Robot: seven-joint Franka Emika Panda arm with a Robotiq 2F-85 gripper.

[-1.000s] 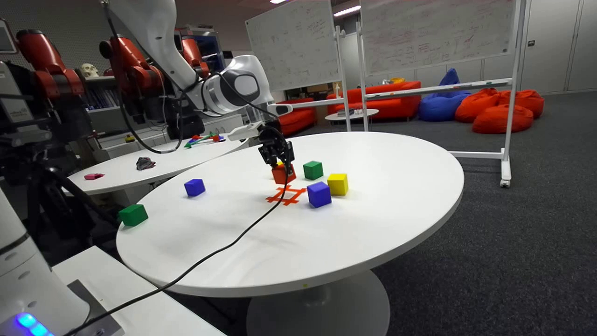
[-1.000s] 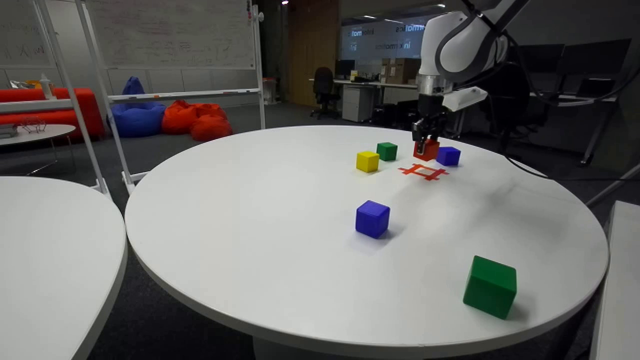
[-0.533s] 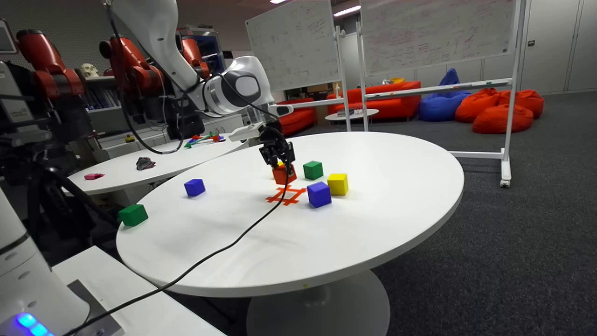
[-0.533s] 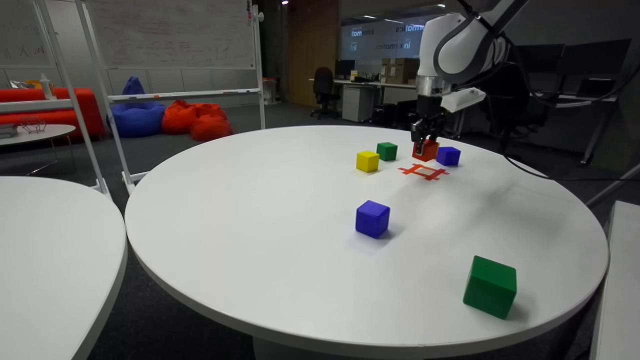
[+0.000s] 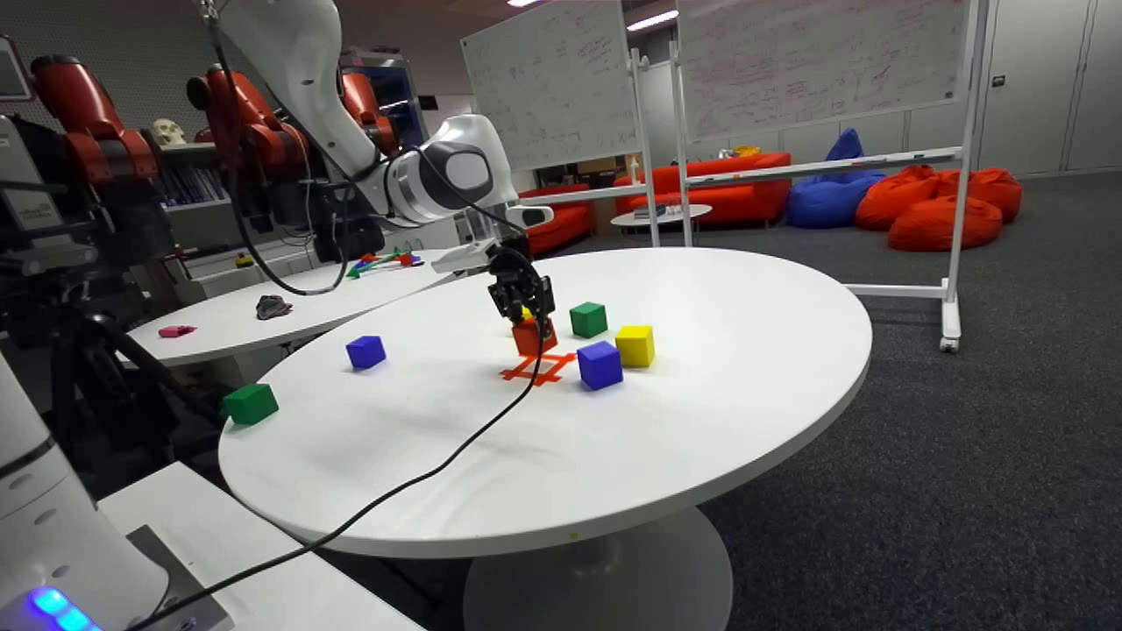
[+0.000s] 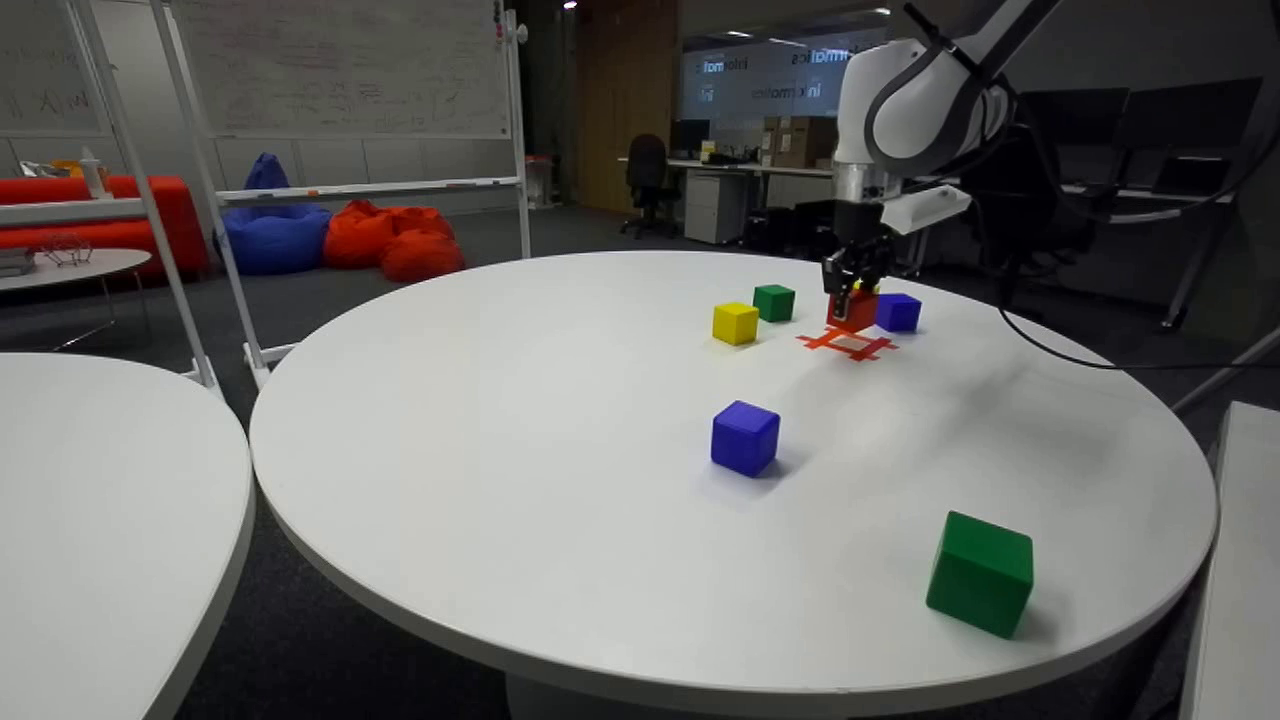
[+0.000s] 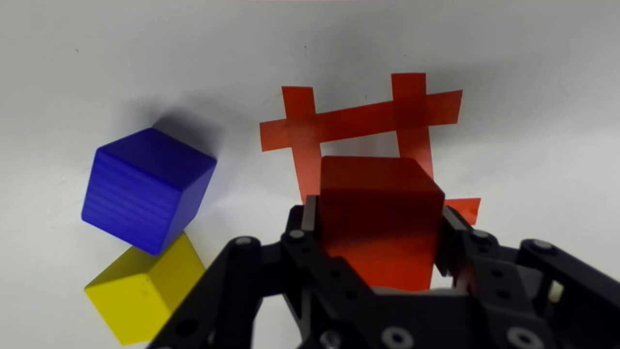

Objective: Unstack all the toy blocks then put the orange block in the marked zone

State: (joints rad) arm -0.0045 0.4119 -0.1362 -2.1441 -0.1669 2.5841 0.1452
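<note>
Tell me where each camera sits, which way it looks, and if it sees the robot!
In an exterior view, the camera sits near the robot's base, looking across the round table toward whiteboards; base, arm and gripper show.
In an exterior view, the camera sits near a green block, looking across the round table toward a chair; arm and gripper show, no base.
Wrist view: rides on the arm, looking down at the orange block, which hides part of the marked zone; only the gripper shows.
Both exterior views share the whiteboards and a blue beanbag.
</note>
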